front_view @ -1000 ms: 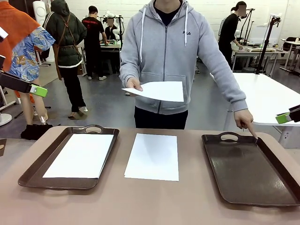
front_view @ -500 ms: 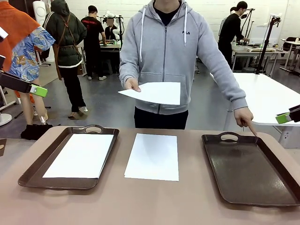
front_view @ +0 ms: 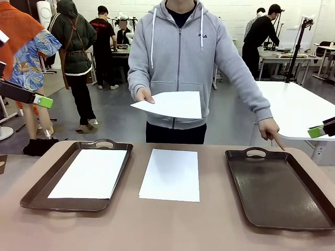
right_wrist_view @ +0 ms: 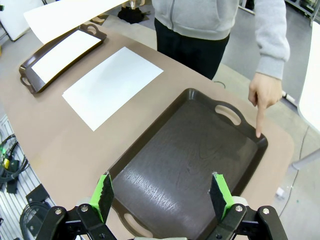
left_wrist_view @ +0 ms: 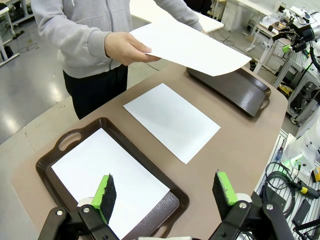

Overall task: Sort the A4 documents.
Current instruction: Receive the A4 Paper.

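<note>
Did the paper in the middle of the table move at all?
No. The paper lies in the same spot between the left tray and the right tray, with the same gap to each as before.

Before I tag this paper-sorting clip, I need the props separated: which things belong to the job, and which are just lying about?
Job: left tray; empty right tray; sheet in the left tray; sheet between the trays; sheet held by the person; pointing hand.
Lying about: neighbouring white table; cables.
</note>
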Tool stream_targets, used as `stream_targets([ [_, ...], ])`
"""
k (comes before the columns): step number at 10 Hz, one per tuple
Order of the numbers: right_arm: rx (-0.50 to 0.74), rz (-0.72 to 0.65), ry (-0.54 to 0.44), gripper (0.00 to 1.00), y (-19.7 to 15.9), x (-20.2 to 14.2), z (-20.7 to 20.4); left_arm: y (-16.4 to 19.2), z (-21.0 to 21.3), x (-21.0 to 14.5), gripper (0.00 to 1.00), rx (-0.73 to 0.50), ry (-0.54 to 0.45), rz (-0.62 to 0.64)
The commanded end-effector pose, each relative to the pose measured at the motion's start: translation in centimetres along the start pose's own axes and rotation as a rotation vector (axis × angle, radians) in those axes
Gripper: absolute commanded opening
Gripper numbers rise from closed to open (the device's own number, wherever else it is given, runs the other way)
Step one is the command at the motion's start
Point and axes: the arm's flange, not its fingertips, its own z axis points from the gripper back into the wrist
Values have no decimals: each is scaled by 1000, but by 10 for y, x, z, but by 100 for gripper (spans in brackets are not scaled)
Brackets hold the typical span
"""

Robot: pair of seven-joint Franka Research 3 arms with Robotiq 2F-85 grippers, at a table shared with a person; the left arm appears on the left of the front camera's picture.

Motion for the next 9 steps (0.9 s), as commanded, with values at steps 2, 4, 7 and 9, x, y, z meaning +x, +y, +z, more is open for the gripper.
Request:
stream_targets([
  [2,10,-1,-3,100,0,0,-1,0,-1,0,100,-6,1,-5],
  [4,0,0,0,100,0,0,0,0,-1,0,100,-6,1,-5],
  [7,222,-142,-43,100,9,37,-14,0,-1,0,100,-6,1,-5],
  [9,324,-241,-36,100,4,56,-25,0,-1,0,100,-6,1,-5],
])
